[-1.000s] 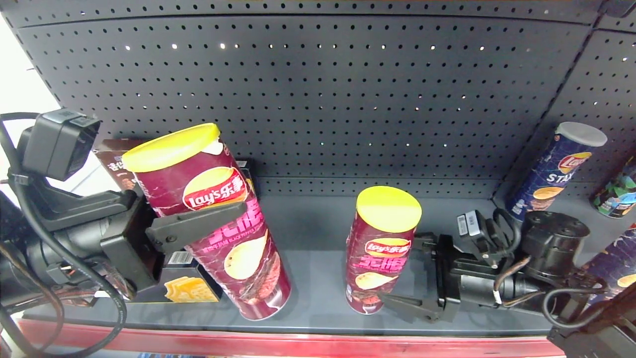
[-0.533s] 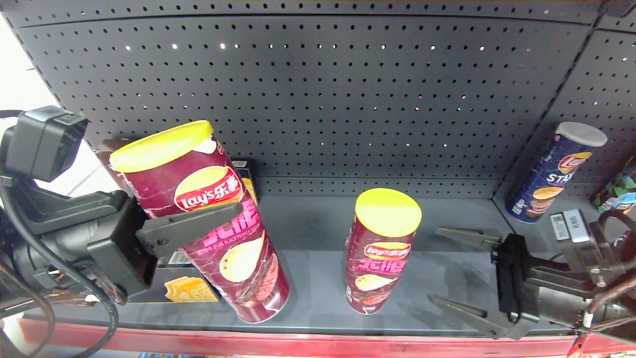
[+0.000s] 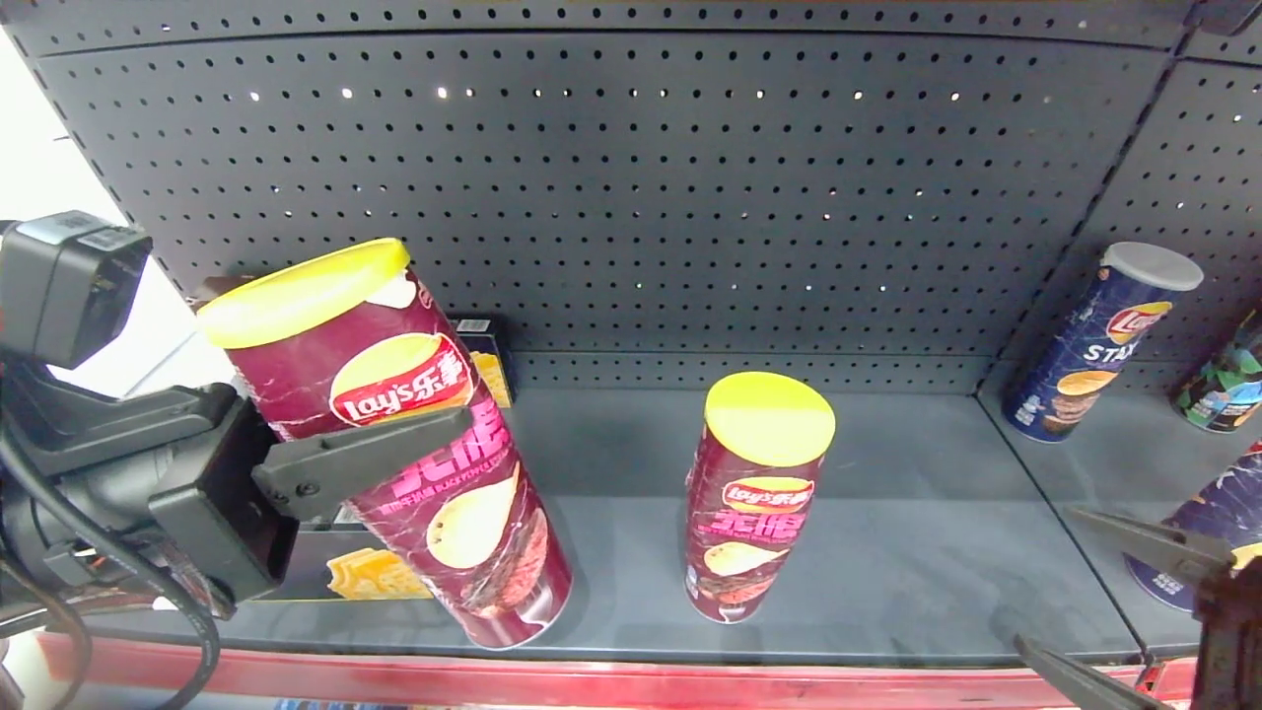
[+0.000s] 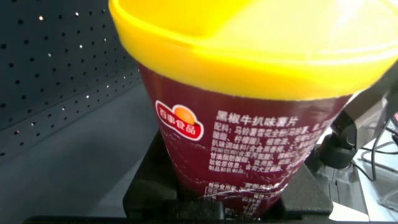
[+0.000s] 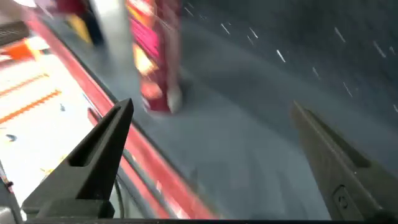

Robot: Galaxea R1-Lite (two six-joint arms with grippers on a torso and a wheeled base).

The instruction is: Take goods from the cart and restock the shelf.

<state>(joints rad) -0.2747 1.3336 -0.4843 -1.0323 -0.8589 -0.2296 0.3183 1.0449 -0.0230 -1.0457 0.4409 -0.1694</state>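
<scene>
Head view: the held chip can (image 3: 463, 532) is clamped at mid-height by the left gripper (image 3: 434, 394). One finger (image 3: 365, 459) lies across the label; the opposite finger is hidden behind the can. The can is tilted, lid toward the robot's left, base at the front of the shelf (image 3: 917, 552); contact with the shelf cannot be determined. A second can (image 3: 754, 513) stands upright mid-shelf, well apart from the right gripper (image 3: 1050, 577), whose fingers are spread with nothing between them.

Left wrist view: the held chip can (image 4: 249, 143) is seated against the gripper body, with the yellow lid (image 4: 249, 43) nearest the camera.

Right wrist view: the right gripper (image 5: 211, 106) fingers are held wide apart; the second can (image 5: 158, 68) is seen blurred beyond them.
</scene>
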